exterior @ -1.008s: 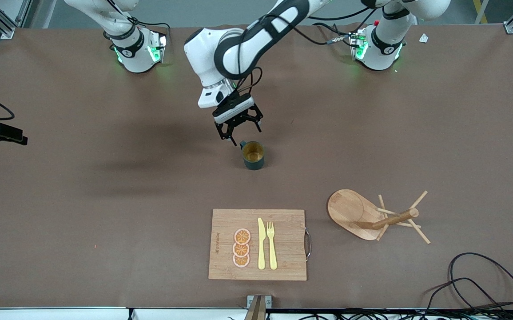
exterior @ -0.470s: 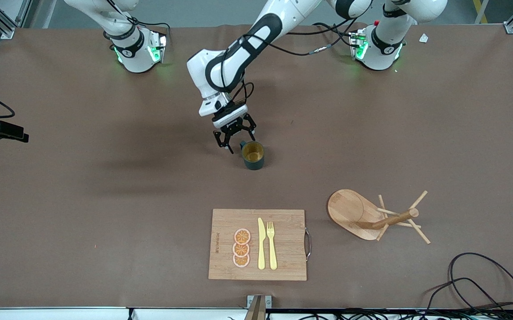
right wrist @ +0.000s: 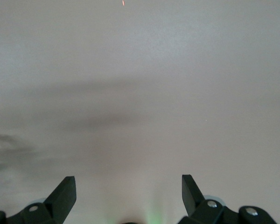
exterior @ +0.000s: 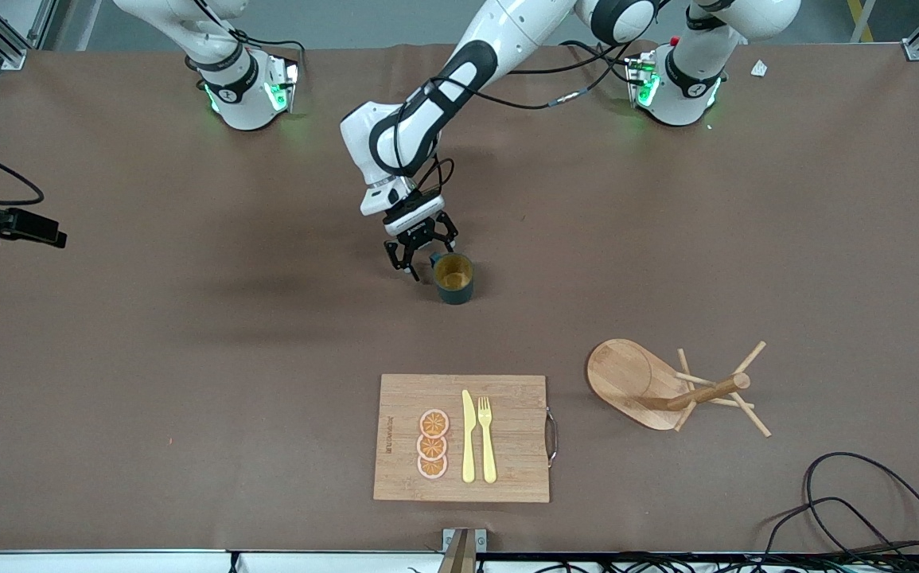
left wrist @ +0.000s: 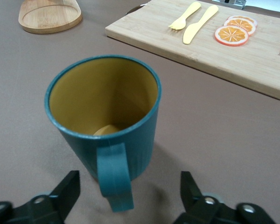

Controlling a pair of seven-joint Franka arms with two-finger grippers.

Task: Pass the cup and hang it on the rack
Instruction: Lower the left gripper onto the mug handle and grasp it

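The rack (exterior: 670,384) lies tipped over beside the cutting board, toward the left arm's end. Farther back, mid-table, the cup (exterior: 453,278) stands upright; the left gripper (exterior: 421,255), jaws released, straddles its handle. The right gripper (right wrist: 129,192) waits spread wide over bare table.

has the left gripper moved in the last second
Yes. The left gripper has come down and closed in on the cup, which has stayed put; its open fingers now flank the handle.
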